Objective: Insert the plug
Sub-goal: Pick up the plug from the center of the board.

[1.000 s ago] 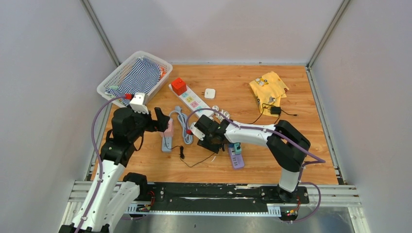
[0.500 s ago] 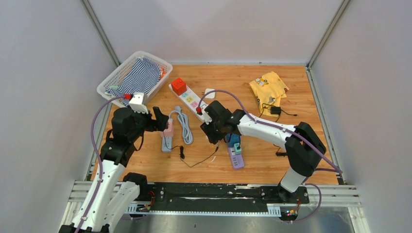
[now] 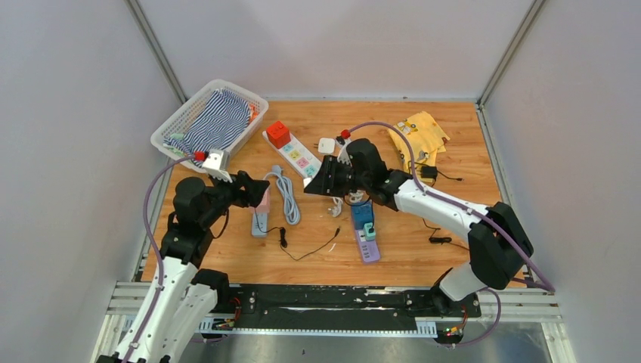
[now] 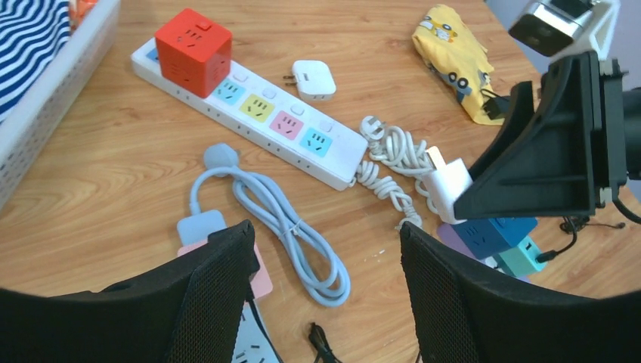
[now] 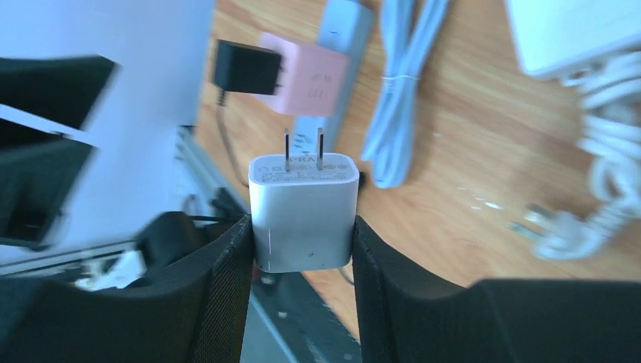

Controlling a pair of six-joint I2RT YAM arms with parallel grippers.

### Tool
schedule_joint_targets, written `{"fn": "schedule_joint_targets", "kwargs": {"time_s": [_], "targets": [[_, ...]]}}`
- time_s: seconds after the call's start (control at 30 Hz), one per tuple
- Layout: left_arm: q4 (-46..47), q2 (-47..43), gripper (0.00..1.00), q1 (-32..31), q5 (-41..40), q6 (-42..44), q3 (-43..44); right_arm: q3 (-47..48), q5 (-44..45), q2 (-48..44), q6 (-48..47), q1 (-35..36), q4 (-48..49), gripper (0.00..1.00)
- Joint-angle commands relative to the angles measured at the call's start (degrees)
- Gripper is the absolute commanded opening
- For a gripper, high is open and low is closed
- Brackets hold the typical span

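My right gripper (image 3: 314,184) is shut on a white two-prong plug (image 5: 304,208) and holds it above the table, prongs pointing up and toward the far side. The plug also shows in the left wrist view (image 4: 447,185). A white power strip (image 3: 300,159) carrying a red cube (image 3: 278,134) lies just behind it. A purple strip (image 3: 368,247) with a blue cube (image 3: 363,215) lies below the right wrist. My left gripper (image 3: 253,190) is open and empty over a grey strip with a pink block (image 3: 261,203); its jaws stand wide apart in the left wrist view (image 4: 325,234).
A white basket (image 3: 171,125) with striped cloth sits at the far left. A yellow cloth (image 3: 417,134) lies at the far right. A small white adapter (image 3: 326,145), a coiled white cord (image 4: 393,155), a blue-grey cable (image 3: 288,198) and a black cable (image 3: 310,249) lie mid-table.
My right gripper has risen and moved toward the far side, from near the black cable to beside the white power strip. The left gripper has barely moved.
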Motion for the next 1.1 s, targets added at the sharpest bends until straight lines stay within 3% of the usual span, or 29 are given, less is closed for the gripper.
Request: {"fn": "schedule_joint_targets", "kwargs": {"time_s": [0.0, 0.17, 0.4, 0.77, 1.07], "targets": [[9.6, -3.3, 0.73, -1.9, 2.6, -0.6, -4.1, -4.4, -5.9, -0.3, 19.9, 0.0, 18.5, 0.31], [9.9, -1.9, 0.73, -7.2, -2.4, 2.0, -2.7, -9.5, -3.2, 1.6, 36.0, 0.2, 33.2, 0.31], [13.7, 2.7, 0.75, -13.9, -5.4, 4.2, -2.0, -10.6, -0.5, 7.1, 48.5, 1.6, 46.9, 0.30], [17.7, 8.7, 0.74, -18.8, -12.0, 7.1, -0.5, -9.0, 3.4, 8.5, 53.2, 3.1, 50.1, 0.29], [22.0, 13.6, 0.63, -22.3, -15.5, 10.1, 2.2, -10.0, 4.2, 7.8, 54.1, 3.2, 51.1, 0.28]]}}
